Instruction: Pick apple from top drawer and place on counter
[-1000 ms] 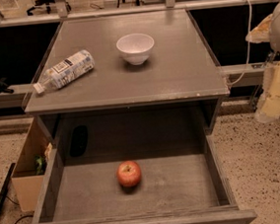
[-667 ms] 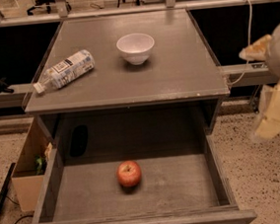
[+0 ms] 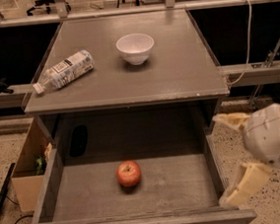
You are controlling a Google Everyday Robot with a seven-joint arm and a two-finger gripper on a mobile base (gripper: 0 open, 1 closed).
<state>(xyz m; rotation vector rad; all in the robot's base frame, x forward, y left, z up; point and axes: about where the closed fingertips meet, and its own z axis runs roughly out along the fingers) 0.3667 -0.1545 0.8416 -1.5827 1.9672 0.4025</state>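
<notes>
Top drawer point(image 3: 89, 198) pulled out at 6 o'clock, apple point(image 3: 129, 173) upright on its floor near the middle; gripper point(image 3: 226, 160) at 4 o'clock, just outside the drawer's right wall, fingers spread wide and holding nothing. Tan cardboard box point(image 3: 29, 169) on the floor at 8 o'clock. Farther back, the counter point(image 3: 175, 66) carries a plastic bottle point(image 3: 64, 70) lying flat at 10 o'clock and a white bowl point(image 3: 135, 48) at 12, well apart.

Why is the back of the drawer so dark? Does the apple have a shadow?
Camera view: the counter overhangs the top drawer, shading its back; the apple sits in the lit front, a small shadow beneath it; the open gripper hangs right of the drawer.
</notes>
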